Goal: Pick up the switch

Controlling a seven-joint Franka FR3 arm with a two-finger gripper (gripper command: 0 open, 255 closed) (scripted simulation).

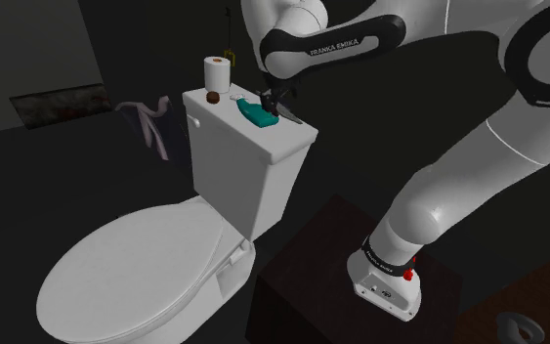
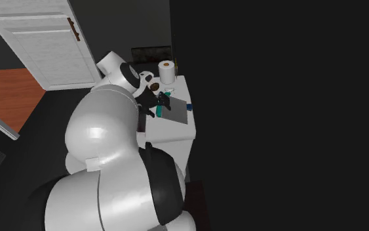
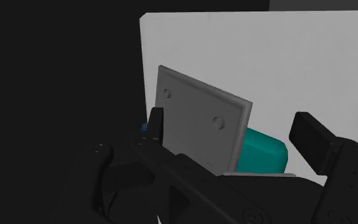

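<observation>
The switch (image 1: pixel 255 114) is a teal body with a grey square plate (image 3: pixel 199 124) that has two screw holes. It lies on the white toilet tank lid (image 1: pixel 222 121), near the edge on the shoulder view's right. My black gripper (image 1: pixel 275 102) is down at the switch's right end in that view. In the wrist view the gripper (image 3: pixel 233 132) is open. One finger (image 3: pixel 154 125) sits at the plate's edge and the other finger (image 3: pixel 316 137) stands well away from it, with the teal body (image 3: pixel 263 153) between them. In the second exterior view the plate (image 2: pixel 177 108) lies beside the gripper (image 2: pixel 160 103).
A toilet paper roll (image 1: pixel 218 73) and a small brown round thing (image 1: pixel 211 98) stand at the tank lid's far end. The toilet's closed seat lid (image 1: pixel 136 262) lies below the tank. My dark stand (image 1: pixel 307 293) is beside it. A white door (image 2: pixel 45 39) is behind.
</observation>
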